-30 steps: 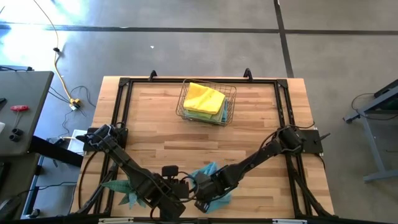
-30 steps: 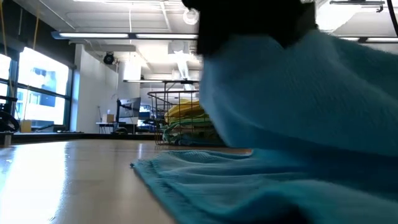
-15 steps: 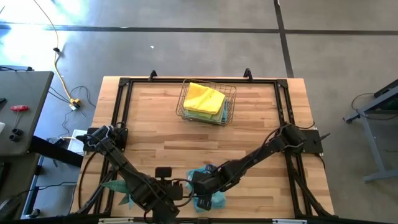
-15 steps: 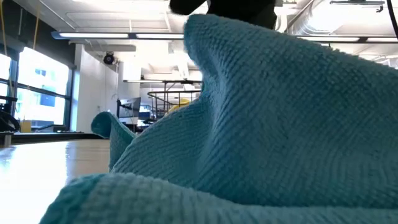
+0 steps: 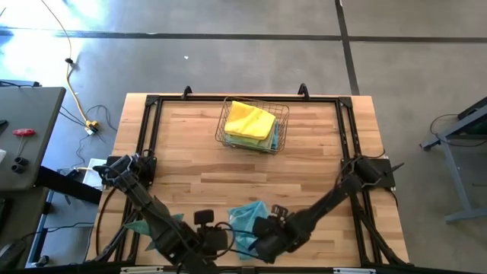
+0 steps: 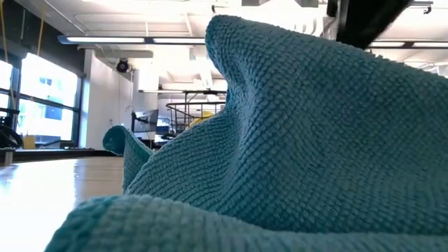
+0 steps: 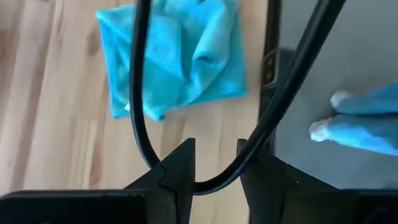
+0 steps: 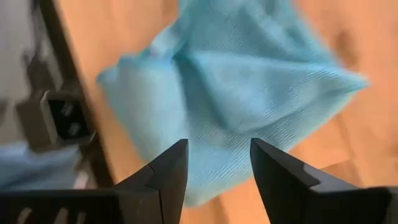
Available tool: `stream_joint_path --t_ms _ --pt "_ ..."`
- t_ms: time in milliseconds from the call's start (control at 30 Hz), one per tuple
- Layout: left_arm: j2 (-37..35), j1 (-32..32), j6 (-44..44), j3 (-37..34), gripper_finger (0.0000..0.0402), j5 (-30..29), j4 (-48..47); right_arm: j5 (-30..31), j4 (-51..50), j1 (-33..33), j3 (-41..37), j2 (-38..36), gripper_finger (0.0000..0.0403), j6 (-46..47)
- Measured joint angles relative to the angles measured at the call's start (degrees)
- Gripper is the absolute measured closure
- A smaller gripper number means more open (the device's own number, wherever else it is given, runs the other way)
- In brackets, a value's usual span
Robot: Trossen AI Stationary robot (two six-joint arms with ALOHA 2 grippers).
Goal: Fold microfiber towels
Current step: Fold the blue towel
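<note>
Cloth [image 5: 148, 228], pointy green, sits just left of the blue towel [image 5: 247, 221] at the near table [image 5: 319, 152] edge, half under the left arm. Left gripper [image 7: 214, 171] hangs just beside the towel's near-left side, at the table edge; fingers a little apart w/ nothing between them but a black cable crossing in front, no cloth pinched. It has shifted a little over the last sec.

Blue towel itself: a sec ago the right arm was over it w/ cloth lifted; now it lies bunched near the table's front edge, a raised ridge in the middle, corners loose. Not a clean fold imo – more a rumpled half-fold that'll need flattening or re-gripping.

Right gripper [image 8: 217, 165] has let go & backed off toward the near-right of the towel; fingers spread, empty, cloth visible beyond them & not touching. Release = this fold pass looks finished, next grab not begun.

Well behind the towel, at the far side: wire basket [image 5: 283, 114] holding the stacked towels [image 5: 249, 119], yellow on top, untouched
</note>
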Motion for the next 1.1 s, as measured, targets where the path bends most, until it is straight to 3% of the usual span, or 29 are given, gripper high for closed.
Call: stream_joint_path --t_ms 100,167,300,567,667,767,867,1000,1100 --pt "0.0 -0.54 -0.49 -0.04 0.0291 -0.13 2.84 8.6 0.08 1.09 -0.16 0.07 0.0236 3.86" --pt "0.0 -0.92 -2.5 -0.05 0.0291 0.02 4.18 9.64 4.26 1.21 -1.29 0.42 0.0236 5.39" --pt "0.13 -1.81 -6.38 -0.15 0.0291 1.01 5.32 2.04 15.47 1.54 -3.76 2.28 0.0236 5.68" --pt "0.13 -4.22 -13.2 -0.15 0.0291 -0.8 5.99 -2.66 33.65 1.79 -4.28 4.66 0.0236 -4.03" --pt "0.13 -4.96 -15.07 -0.13 0.0291 -1.43 6.08 -8.2 38.33 1.33 -4.27 4.72 0.0236 -9.39" --pt "0.13 -5.73 -16.89 -0.13 0.0291 -3.36 6.21 -10.74 36.57 1.32 -3.25 4.53 0.0236 -9.41" --pt "0.13 -6.53 -18.52 -0.13 0.0291 -5.65 6.22 -5.99 29.32 1.62 -1.67 4.02 0.0236 -7.72" --pt "0.13 -7.19 -19.52 -0.11 0.0291 -8.32 5.82 6.41 18.21 2.7 -0.26 4.02 0.0236 -5.05" --pt "0.13 -7.32 -19.49 -0.11 0.0291 -9.4 5.61 10.43 14.16 2.98 -1.28 3.91 0.0236 -0.66"
